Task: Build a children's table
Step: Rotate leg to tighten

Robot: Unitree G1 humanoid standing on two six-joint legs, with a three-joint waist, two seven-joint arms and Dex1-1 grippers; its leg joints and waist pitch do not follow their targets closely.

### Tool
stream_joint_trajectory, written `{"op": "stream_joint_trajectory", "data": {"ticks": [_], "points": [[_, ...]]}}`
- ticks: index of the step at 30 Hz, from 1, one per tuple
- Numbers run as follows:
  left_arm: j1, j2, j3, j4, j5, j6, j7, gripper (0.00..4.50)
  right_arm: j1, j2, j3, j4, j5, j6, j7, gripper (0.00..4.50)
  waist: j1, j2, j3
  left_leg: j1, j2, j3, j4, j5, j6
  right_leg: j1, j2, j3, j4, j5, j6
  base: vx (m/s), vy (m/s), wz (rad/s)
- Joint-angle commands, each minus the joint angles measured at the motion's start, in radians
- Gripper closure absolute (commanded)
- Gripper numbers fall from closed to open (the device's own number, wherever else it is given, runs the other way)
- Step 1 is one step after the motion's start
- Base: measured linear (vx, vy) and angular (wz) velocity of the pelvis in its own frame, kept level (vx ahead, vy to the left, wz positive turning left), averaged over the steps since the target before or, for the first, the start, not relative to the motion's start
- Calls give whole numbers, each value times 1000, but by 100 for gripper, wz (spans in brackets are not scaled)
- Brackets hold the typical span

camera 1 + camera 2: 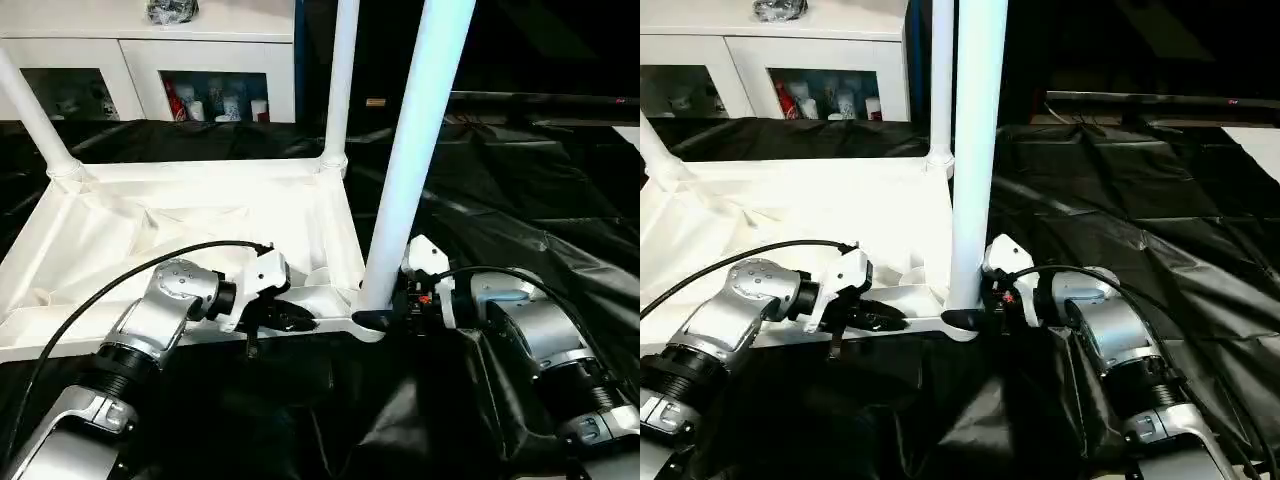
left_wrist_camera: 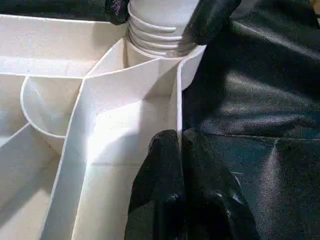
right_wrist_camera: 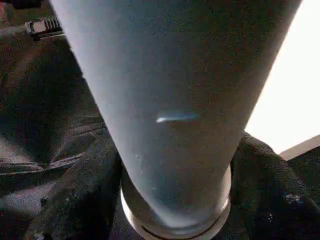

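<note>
White plastic on the tabletop (image 1: 190, 215), smooth with a soft sheen, thin moulded ribs (image 2: 80, 125) running clean across its underside. The near leg (image 1: 415, 150) is the same smooth white plastic, glossy enough to catch a small highlight, with ridged threads (image 2: 157, 37) at its base. Underneath lies a black sheet (image 1: 520, 190), crinkled and shiny like plastic film. The forearms (image 1: 545, 340) gleam as brushed silver metal, with white glossy plastic caps. Gripper fingers (image 2: 165, 195) look black, rubbery, faintly textured. Behind stands a cabinet (image 1: 210, 60), white and matt, with glass doors.
</note>
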Motion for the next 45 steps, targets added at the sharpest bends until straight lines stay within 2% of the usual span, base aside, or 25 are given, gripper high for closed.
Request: {"op": "stream_joint_trajectory", "data": {"ticks": [1, 3, 5, 7, 8, 10, 11, 12, 13, 15, 17, 20, 25, 27, 28, 32, 37, 38, 41, 43, 44, 45], "points": [[-33, -47, 26, 8, -4, 40, 111, 450, 14, 59, 6, -12, 19, 26, -68, 178, -1, -4, -63, 13, 43, -9, -73, -220, 31, 45, -68, 48, -69, -267, -223, 0, 0, 0], [-59, -82, 43, 31, 6, 65, 186, 450, 4, 110, -18, 36, -7, 38, -192, 178, -5, -5, -61, 15, 40, -10, -75, -241, 19, 43, -68, 47, -76, -315, -212, 0, 0, 0], [-91, -131, 63, 58, 13, 99, 278, 450, -12, 181, -53, 99, -26, 37, -345, 178, -12, -6, -58, 18, 35, -12, -75, -274, -7, 37, -70, 46, -87, -419, -182, 0, 0, 0], [-106, -154, 71, 70, 14, 117, 316, 450, -18, 213, -67, 122, -32, 38, -409, 179, -14, -7, -58, 19, 35, -17, -76, -288, -15, 39, -73, 42, -94, -470, -155, 0, 0, 0], [-126, -183, 71, 88, 25, 120, 360, 450, -26, 251, -75, 149, -45, 33, -486, 179, -17, -6, -58, 17, 35, -17, -77, -284, -12, 37, -72, 44, -94, -463, -150, 0, 0, 0], [-139, -205, 73, 100, 30, 124, 391, 450, -35, 279, -81, 169, -56, 31, -547, 180, -22, -6, -59, 18, 34, -17, -77, -287, -14, 34, -70, 44, -95, -451, -150, 0, 0, 0], [-155, -240, 71, 113, 36, 128, 429, 450, -49, 324, -88, 193, -67, 24, -624, 180, -23, -7, -59, 18, 33, -16, -76, -284, -11, 34, -70, 45, -95, -445, -149, 0, 0, 0], [-162, -257, 67, 117, 40, 130, 443, 450, -57, 347, -90, 202, -71, 17, -657, 180, -22, 5, -59, 18, 32, -17, -76, -287, -13, 33, -71, 45, -94, -442, -152, 0, 0, 0], [-166, -275, 60, 116, 44, 130, 449, 450, -64, 374, -92, 206, -67, 10, -673, 180, -26, -1, -60, 16, 33, -18, -78, -290, -13, 36, -69, 43, -95, -433, -152, 0, 0, 0], [-164, -288, 52, 111, 45, 131, 447, 450, -65, 394, -90, 195, -59, 7, -656, 110, -26, -1, -62, 13, 34, -17, -78, -279, -3, 40, -68, 44, -91, -393, -158, 0, 0, 0], [-163, -294, 46, 108, 48, 132, 443, 450, -65, 403, -87, 187, -61, 8, -642, 104, -26, 3, -64, 12, 36, -16, -78, -264, 3, 40, -66, 46, -85, -331, -175, 0, 0, 0], [-154, -283, 36, 95, 48, 127, 412, 450, -61, 382, -73, 169, -66, 4, -604, 64, -25, 0, -65, 12, 35, -14, -77, -247, 12, 44, -66, 46, -80, -283, -195, 0, 0, 0], [-132, -248, 24, 73, 44, 116, 343, 450, -45, 318, -40, 131, -53, -10, -481, 64, -24, 1, -63, 11, 36, -14, -77, -255, 21, 46, -69, 47, -82, -308, -192, 0, 0, 0], [-114, -215, 19, 52, 36, 109, 281, 450, -21, 238, 0, 75, -37, -11, -316, 64, -22, 0, -65, 10, 37, -14, -75, -240, 27, 50, -68, 47, -79, -276, -197, 0, 0, 0], [-114, -215, 19, 52, 36, 109, 280, 450, -21, 237, 1, 74, -37, -11, -314, 64, -22, -1, -65, 6, 38, -15, -75, -230, 36, 55, -66, 46, -75, -249, -204, 0, 0, 0], [-100, -156, 14, 48, 39, 98, 217, 450, -1, 121, 38, 18, -14, 6, -113, 64, -19, -2, -66, 8, 38, -11, -70, -217, 59, 54, -67, 47, -70, -207, -235, 0, 0, 0], [-85, -106, 13, 29, 25, 68, 126, 450, -4, 74, 45, 14, -11, 18, -24, 64, -15, -1, -61, 13, 40, -12, -74, -256, 42, 47, -68, 46, -80, -305, -221, 0, 0, 0], [-80, -99, 13, 23, 21, 61, 108, 450, -4, 71, 45, 13, -12, 19, -17, 64, -14, -4, -60, 14, 41, -13, -75, -264, 39, 47, -70, 46, -81, -329, -214, 0, 0, 0], [-62, -62, 9, -12, 6, 61, 40, 450, -3, 56, 53, 3, -6, 30, 13, 92, -14, -1, -59, 15, 44, -14, -78, -272, 32, 44, -69, 46, -81, -346, -207, 0, 0, 0], [-55, -47, 8, -18, 1, 56, 27, 450, -1, 50, 57, -5, -4, 34, 28, 95, -13, -1, -60, 15, 45, -14, -78, -271, 29, 43, -69, 47, -79, -339, -210, 0, 0, 0], [-55, -47, 8, -18, 1, 56, 27, 450, -1, 50, 57, -5, -4, 34, 28, 124, -12, 0, -60, 16, 45, -13, -78, -270, 29, 42, -67, 47, -79, -328, -213, 0, 0, 0], [-54, -45, 8, -17, 1, 54, 25, 450, 0, 50, 56, -6, -5, 36, 33, 132, -10, 1, -61, 18, 45, -12, -77, -268, 28, 40, -67, 47, -78, -322, -215, 0, 0, 0]]}}
